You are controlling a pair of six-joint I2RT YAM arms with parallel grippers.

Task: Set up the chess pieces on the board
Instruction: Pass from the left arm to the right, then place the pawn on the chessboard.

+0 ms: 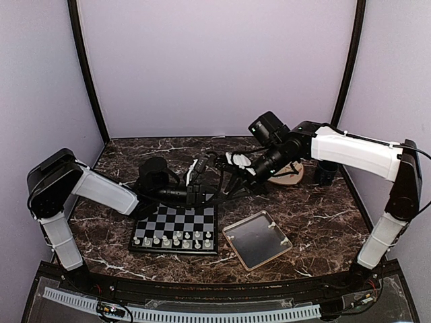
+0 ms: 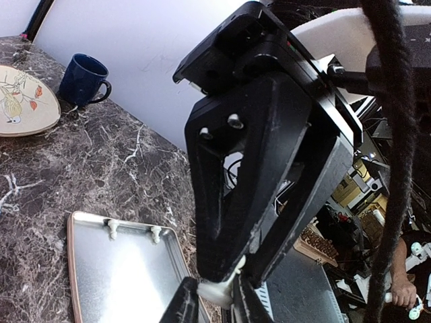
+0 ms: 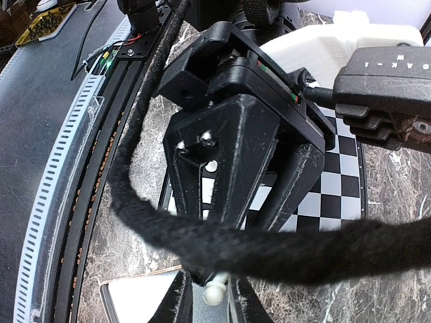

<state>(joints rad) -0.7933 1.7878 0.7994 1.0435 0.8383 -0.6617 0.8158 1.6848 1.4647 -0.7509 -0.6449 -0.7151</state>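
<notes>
White chess piece (image 2: 217, 291) in left claw (image 2: 214, 307), long axis toward right claw (image 3: 207, 301)

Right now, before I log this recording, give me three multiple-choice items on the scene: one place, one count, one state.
1. Where is the metal tray relative to the chessboard? A on it; B to its right; C behind it.
2. How many white pieces lie on the tray? A none; B three; C five.
3. The left gripper is: A wide open; B shut on nothing; C shut on a white chess piece.
Answers: B, the top view shows the tray right of the board; B, three pieces stand by the rims; C, the piece sits pinched between its fingers.
</notes>
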